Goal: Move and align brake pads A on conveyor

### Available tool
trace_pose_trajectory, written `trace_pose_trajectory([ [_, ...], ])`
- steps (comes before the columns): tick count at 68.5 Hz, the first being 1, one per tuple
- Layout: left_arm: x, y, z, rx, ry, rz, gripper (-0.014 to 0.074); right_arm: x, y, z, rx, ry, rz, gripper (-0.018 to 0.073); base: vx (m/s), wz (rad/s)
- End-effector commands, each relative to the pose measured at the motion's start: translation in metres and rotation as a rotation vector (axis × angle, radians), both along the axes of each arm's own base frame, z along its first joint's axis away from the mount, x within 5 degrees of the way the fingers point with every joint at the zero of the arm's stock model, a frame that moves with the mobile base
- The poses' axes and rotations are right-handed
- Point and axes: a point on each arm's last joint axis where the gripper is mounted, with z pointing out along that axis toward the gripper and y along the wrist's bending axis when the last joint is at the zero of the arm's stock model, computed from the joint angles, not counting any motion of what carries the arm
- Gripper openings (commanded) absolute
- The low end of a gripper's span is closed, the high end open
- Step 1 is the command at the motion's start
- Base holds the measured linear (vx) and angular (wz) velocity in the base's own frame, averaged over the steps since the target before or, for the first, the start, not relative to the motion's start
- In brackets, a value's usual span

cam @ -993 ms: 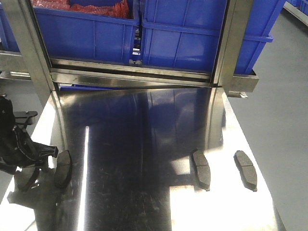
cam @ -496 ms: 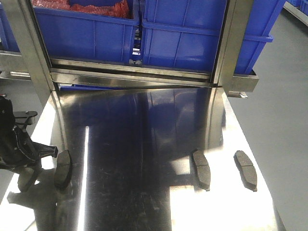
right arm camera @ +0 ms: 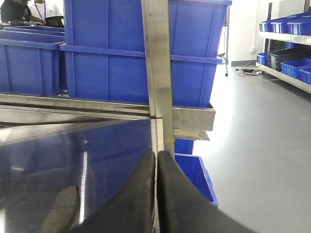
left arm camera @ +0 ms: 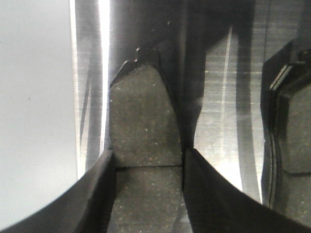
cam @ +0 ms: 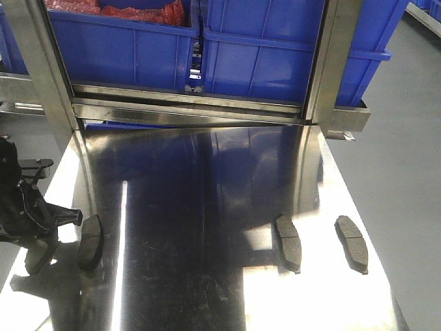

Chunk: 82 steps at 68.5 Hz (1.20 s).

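Left gripper [left arm camera: 148, 153] is pinching one dark grey, slightly curved oblong brake pad [left arm camera: 145, 111] across its width. In the wrist view both black fingers [left arm camera: 99, 194] sit against its long edges, right at the thin cross groove. That pad is at the far left edge of the shiny stainless steel surface [cam: 207, 193]; can't tell if it's lifted or resting on the steel. Second pad [cam: 89, 241] lies flat just beside it on the right, roughly parallel and clear of the fingers. Third pad [cam: 288, 242] and fourth pad [cam: 352, 244] lie flat on the right half of the surface, well apart from the left pair. They're near each other but not touching, with their long axes running roughly away from the front camera. Right gripper [right arm camera: 156, 158] has its fingers pressed together with nothing between them, and it shows only in its own wrist view. That view looks along the surface toward the rack and has a blurred pad [right arm camera: 60, 208] low at left; can't tell which one. All four pads are on the steel. Blue plastic bins [cam: 262, 55] sit on a steel-framed rack [cam: 331, 62] behind the surface, and the left bin holds something red [cam: 138, 10].
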Motion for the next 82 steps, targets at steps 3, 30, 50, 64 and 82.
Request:
trace_pose_trajectory([
  [3,0.002,-0.002,0.025,-0.004,-0.076,-0.022,0.0136,-0.001,0.000,0.001,-0.012,-0.072,-0.005,-0.0003,0.00,0.00],
  [30,-0.007,-0.002,0.060,-0.003,-0.185,-0.035,0.0135,-0.001,0.000,0.001,-0.012,-0.072,-0.005,-0.0003,0.00,0.00],
  [50,-0.025,-0.001,0.096,-0.003,-0.258,-0.045,0.0135,-0.001,0.000,0.001,-0.012,-0.072,-0.005,-0.0003,0.00,0.00],
  [64,-0.051,0.000,0.136,-0.002,-0.360,-0.048,0.0135,-0.001,0.000,0.001,-0.012,-0.072,-0.005,-0.0003,0.00,0.00],
  [82,-0.112,0.002,0.162,-0.004,-0.503,-0.048,0.0135,-0.001,0.000,0.001,-0.012,-0.072,-0.005,-0.0003,0.00,0.00],
])
